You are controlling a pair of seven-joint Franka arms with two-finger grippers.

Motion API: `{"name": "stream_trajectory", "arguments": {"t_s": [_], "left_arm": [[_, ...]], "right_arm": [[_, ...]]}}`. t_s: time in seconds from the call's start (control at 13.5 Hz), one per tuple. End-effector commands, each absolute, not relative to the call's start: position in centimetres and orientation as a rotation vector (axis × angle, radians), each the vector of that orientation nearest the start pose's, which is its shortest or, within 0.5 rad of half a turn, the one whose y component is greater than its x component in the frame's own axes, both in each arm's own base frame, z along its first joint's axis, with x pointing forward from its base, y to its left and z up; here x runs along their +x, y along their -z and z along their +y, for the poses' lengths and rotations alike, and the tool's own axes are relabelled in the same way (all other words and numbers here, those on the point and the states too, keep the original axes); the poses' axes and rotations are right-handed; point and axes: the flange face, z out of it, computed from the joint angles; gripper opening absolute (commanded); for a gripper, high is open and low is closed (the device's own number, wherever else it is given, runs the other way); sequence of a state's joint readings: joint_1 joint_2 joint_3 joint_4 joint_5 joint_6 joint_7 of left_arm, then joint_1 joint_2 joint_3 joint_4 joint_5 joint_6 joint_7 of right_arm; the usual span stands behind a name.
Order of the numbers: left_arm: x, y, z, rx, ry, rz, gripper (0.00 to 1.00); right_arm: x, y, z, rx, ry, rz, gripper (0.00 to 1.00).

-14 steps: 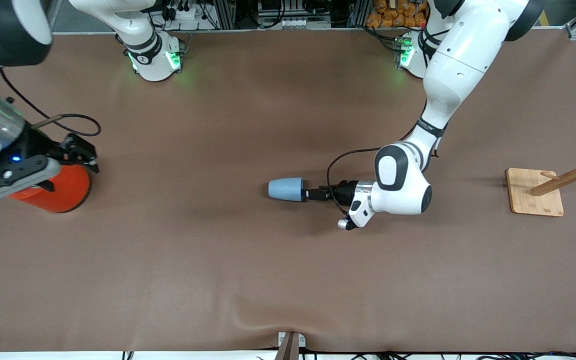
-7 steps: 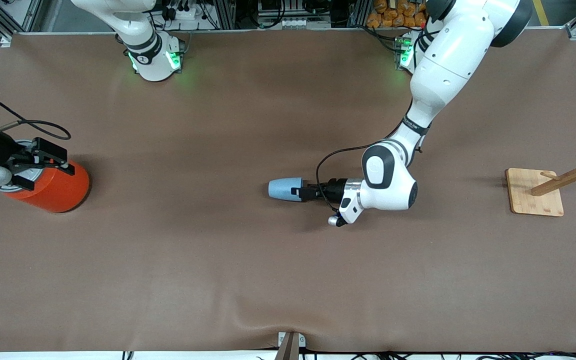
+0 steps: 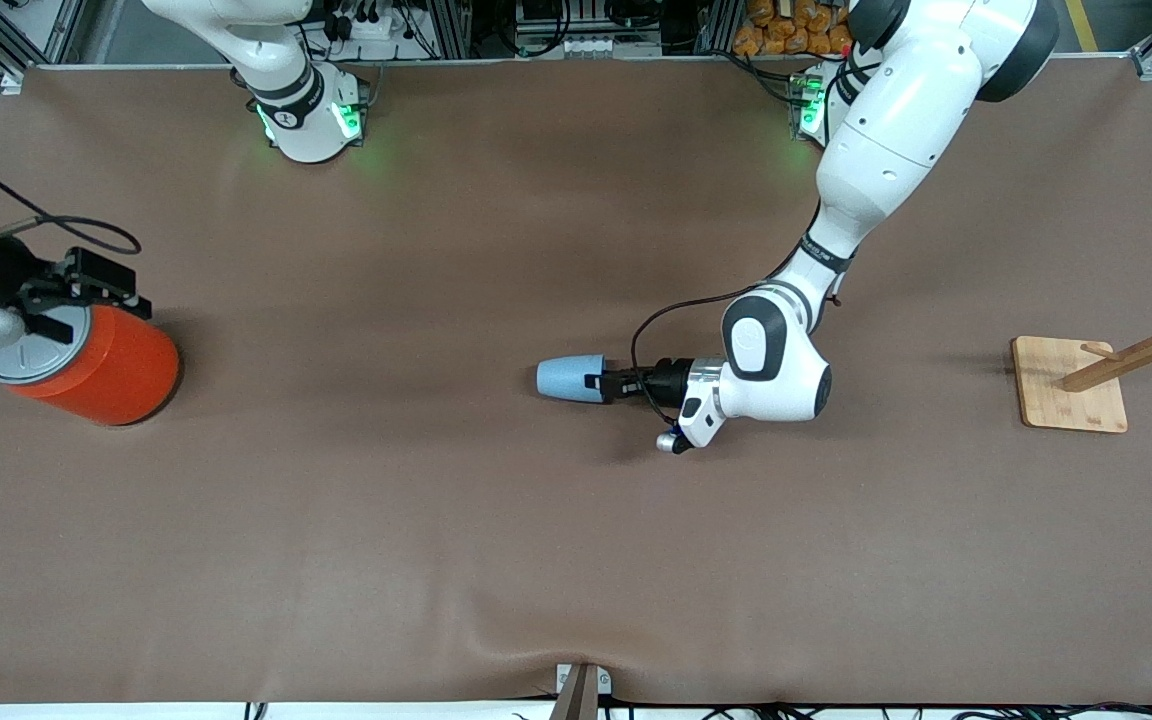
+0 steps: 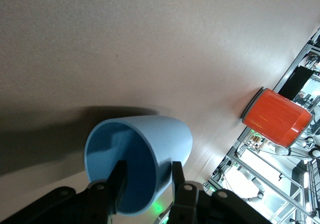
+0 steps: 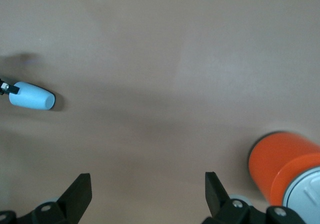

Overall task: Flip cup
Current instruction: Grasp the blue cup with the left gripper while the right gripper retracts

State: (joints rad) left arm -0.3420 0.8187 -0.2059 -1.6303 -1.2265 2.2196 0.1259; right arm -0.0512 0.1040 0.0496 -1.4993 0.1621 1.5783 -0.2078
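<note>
The light-blue cup (image 3: 569,379) lies on its side in the middle of the table, its mouth toward the left arm's end. My left gripper (image 3: 593,382) is low at that mouth. In the left wrist view the cup (image 4: 150,134) shows its darker inside. The left gripper (image 4: 148,176) straddles the rim wall, one finger inside and one outside, with a gap still showing at the inner finger. My right gripper (image 3: 76,292) hangs open over the orange can (image 3: 116,365), holding nothing. The right wrist view shows the right gripper (image 5: 147,189), the far cup (image 5: 32,96) and the can (image 5: 280,169).
The orange can with a grey lid stands near the right arm's end of the table. A wooden rack on a square base (image 3: 1071,385) stands at the left arm's end. A brown mat (image 3: 436,520) covers the table.
My left gripper slid forward onto the cup's mouth and its fingers narrowed around the rim wall. The right arm shifted only slightly, its open gripper still over the can.
</note>
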Motion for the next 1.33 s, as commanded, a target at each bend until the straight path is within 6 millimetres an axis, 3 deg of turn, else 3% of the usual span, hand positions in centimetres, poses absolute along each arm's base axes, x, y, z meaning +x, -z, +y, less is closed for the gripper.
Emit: {"name": "stream_trajectory", "arguments": {"t_s": [0.0, 0.3, 0.52, 0.74, 0.89, 1.04, 1.26], "left_arm": [[57.2, -14.9, -36.9, 2.113, 0.483, 0.351, 0.0], [57.8, -17.1, -37.2, 2.103, 0.518, 0.441, 0.0], [58.8, -20.8, -37.0, 2.123, 0.495, 0.433, 0.0], [59.8, -25.5, -36.1, 2.256, 0.463, 0.435, 0.0], [60.3, -28.4, -35.1, 2.388, 0.424, 0.413, 0.0], [61.4, -30.9, -32.7, 2.506, 0.369, 0.359, 0.0], [62.5, -32.8, -28.7, 2.693, 0.318, 0.262, 0.0]], "right_arm": [[55.7, -59.8, 1.2, -2.965, -0.042, -0.225, 1.0], [54.6, -60.0, 2.4, -3.025, -0.077, -0.134, 1.0], [54.9, -59.6, 3.0, -3.101, -0.076, -0.181, 1.0], [55.6, -59.4, 2.4, -3.113, -0.066, -0.166, 1.0], [55.5, -59.5, 2.8, -3.114, -0.079, -0.147, 1.0], [55.4, -60.2, 3.5, -3.116, -0.068, -0.088, 1.0], [55.4, -60.4, 3.4, -3.104, -0.063, -0.094, 1.0]]}}
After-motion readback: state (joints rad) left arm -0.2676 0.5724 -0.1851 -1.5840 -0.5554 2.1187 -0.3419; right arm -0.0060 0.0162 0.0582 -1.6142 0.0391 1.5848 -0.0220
